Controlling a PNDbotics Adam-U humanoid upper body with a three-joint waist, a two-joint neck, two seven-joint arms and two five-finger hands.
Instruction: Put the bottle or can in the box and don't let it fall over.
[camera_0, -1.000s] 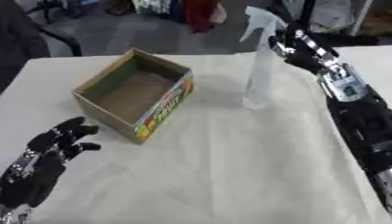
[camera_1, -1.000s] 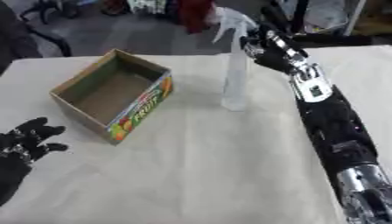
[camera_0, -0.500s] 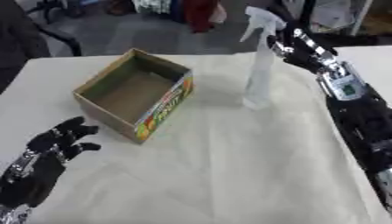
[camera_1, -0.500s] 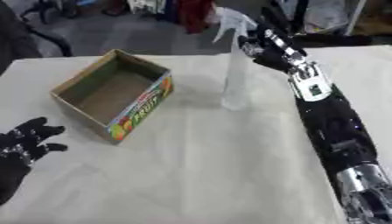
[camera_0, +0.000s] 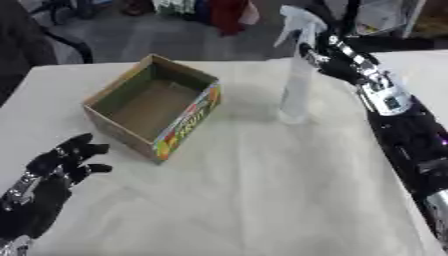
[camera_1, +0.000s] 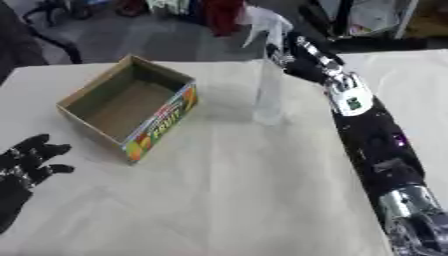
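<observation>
A clear spray bottle (camera_0: 296, 85) with a white trigger top stands upright on the cream cloth covering the table (camera_0: 262, 200), toward the far right. The right hand (camera_0: 335, 59) comes in from the right side and sits against the bottle's upper part, just below the trigger head; its fingers seem to reach round the neck, but whether they close on it or only rest beside it I cannot tell. To the left of the bottle, well apart from it, an open cardboard box (camera_0: 153, 112) with a colourful printed side sits on the cloth, turned at an angle, nothing inside it. The left hand (camera_0: 57, 167) rests idle at the near left corner, fingers spread and relaxed, holding nothing, apart from the box
</observation>
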